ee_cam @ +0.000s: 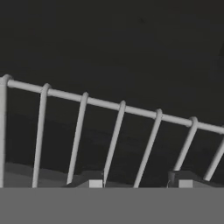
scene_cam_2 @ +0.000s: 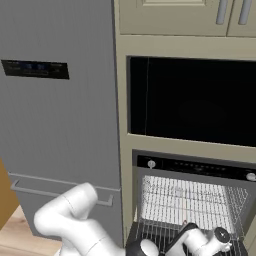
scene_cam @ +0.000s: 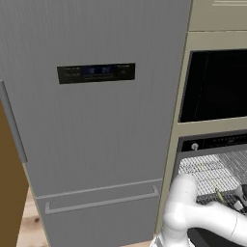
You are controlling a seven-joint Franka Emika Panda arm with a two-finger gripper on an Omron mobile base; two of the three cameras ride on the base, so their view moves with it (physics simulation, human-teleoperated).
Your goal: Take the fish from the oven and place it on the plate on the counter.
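The built-in black oven [scene_cam_2: 192,200] in beige cabinetry stands open, its silvery wire rack [scene_cam_2: 187,200] filling the cavity. On the rack's front part, seen from the left base camera, a slender greenish-yellow sliver, apparently the fish [scene_cam: 220,196], lies just beside the white arm's wrist. The two-finger gripper [ee_cam: 139,182] hangs low over the rack wires, its dark tips apart with nothing visible between them. A black-windowed unit [scene_cam_2: 192,100] sits above, and the tall grey fridge [scene_cam: 91,120] stands left.
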